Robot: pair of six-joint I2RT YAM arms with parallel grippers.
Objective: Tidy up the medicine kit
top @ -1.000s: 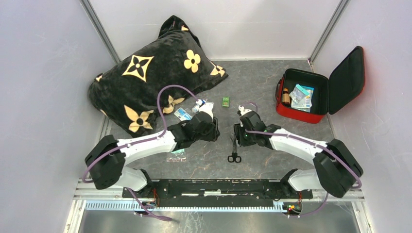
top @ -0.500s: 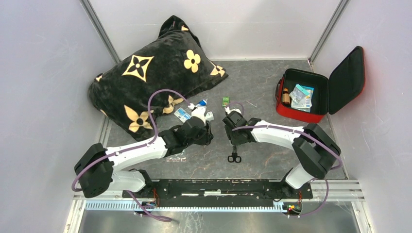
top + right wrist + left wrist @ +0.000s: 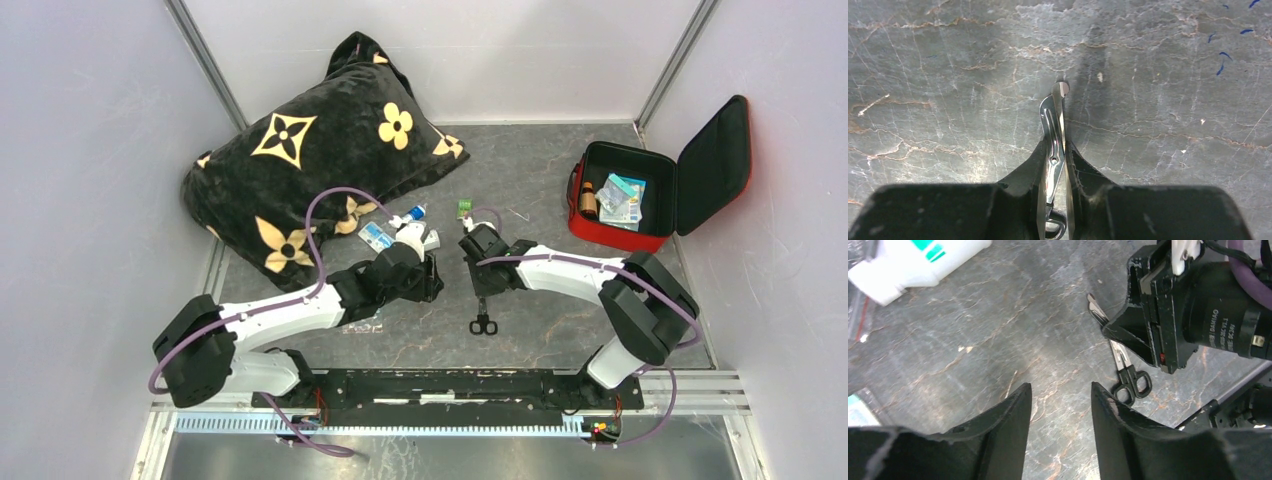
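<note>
Grey table [image 3: 540,170] carries pillow [image 3: 300,150], scissors [image 3: 482,318], white bottle [image 3: 918,262], medicine kit [image 3: 612,228].

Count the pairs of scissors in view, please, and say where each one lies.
1. The pair of scissors lies on the table, its blades between the fingers of the right pincer. Another could be hidden under the pillow.

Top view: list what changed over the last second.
The right gripper swung left over the scissors and now clamps their blades. The left gripper drew back slightly toward its base, open and empty. Scissors, kit and pillow stayed put.
</note>
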